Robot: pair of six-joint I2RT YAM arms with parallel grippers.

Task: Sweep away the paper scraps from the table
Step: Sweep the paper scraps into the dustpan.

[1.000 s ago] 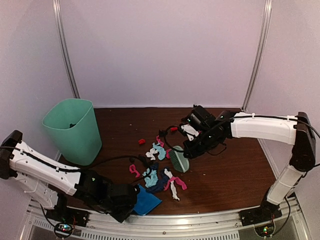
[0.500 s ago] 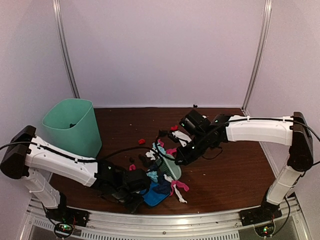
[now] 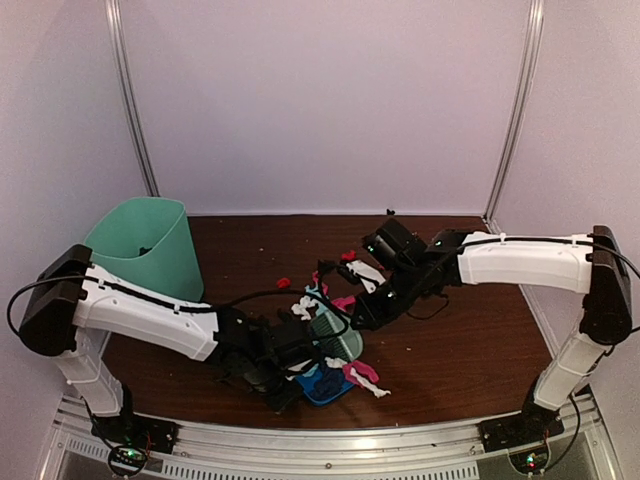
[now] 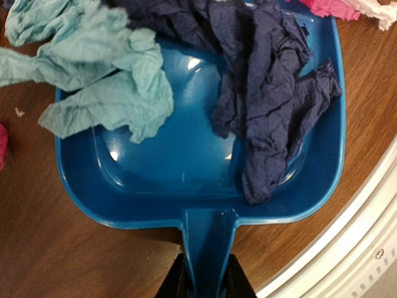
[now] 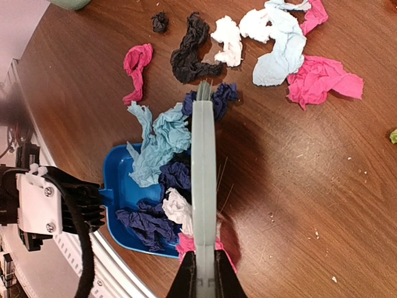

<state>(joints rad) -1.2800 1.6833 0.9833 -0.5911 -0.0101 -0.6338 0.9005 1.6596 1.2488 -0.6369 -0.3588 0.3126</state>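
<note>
Right wrist: my right gripper (image 5: 205,276) clamps the brush (image 5: 203,161); my left gripper (image 4: 205,280) grasps the dustpan (image 4: 173,186) handle. Of the scraps (image 5: 155,139), several lie in the dustpan beside the brush; about half, I judge, are left on the table (image 5: 298,186) beyond its tip.

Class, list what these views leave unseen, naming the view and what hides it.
Left wrist: dustpan handle's end, cut off by the bottom edge at the left hand.
Right wrist: brush bristles, mostly hidden by its own back.
Top: most of the bin's inside, hidden by its wall.
</note>
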